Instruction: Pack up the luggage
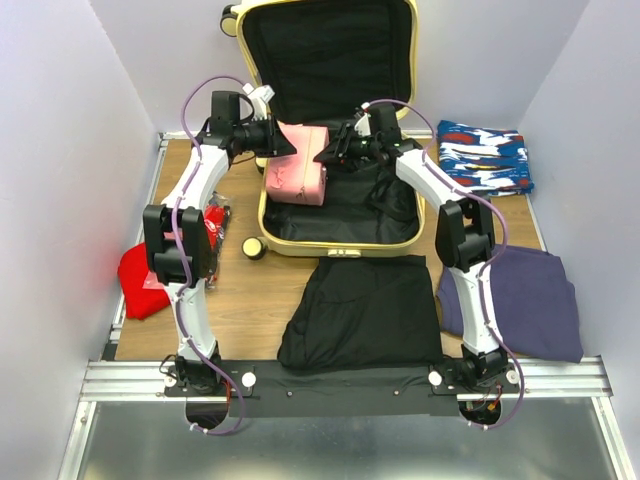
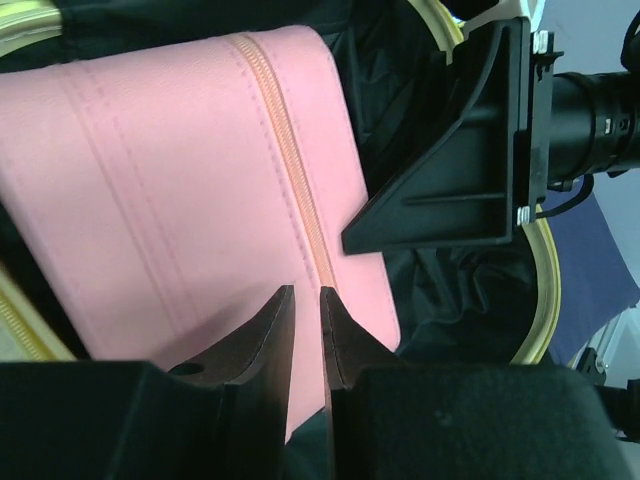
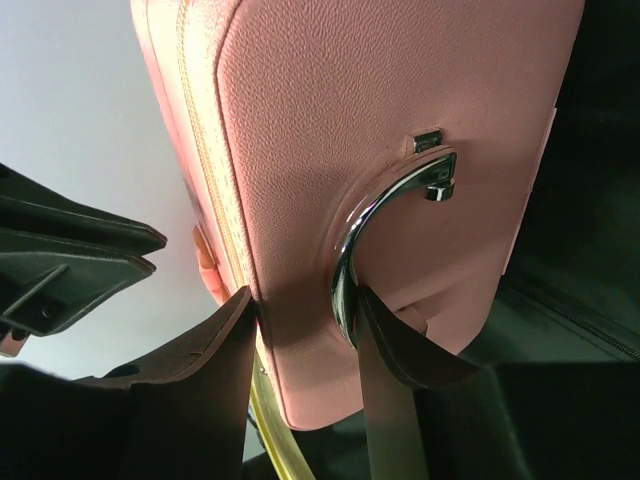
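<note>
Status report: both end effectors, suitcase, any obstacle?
Right end effector shut on pink pouch. Left end effector nearly shut at its zipper. Suitcase open, pouch over it. No obstacle seen.

A wooden table (image 1: 255,300) with a warm brown top fills the middle of the space, and everything else stands around it. Plain pale walls, faintly lavender, close it in: the left wall (image 1: 60,200) rises straight from the table's left side, the back wall (image 1: 170,60) stands behind its far edge, and the right wall (image 1: 590,100) slants up from its right side. A silver aluminium rail (image 1: 130,380) runs across the table's near edge, and a thinner metal strip (image 1: 158,160) borders its left edge. Below the near edge lies a dull grey metal sheet (image 1: 350,440). The light is soft and even, casting faint shadows on the table.
</note>
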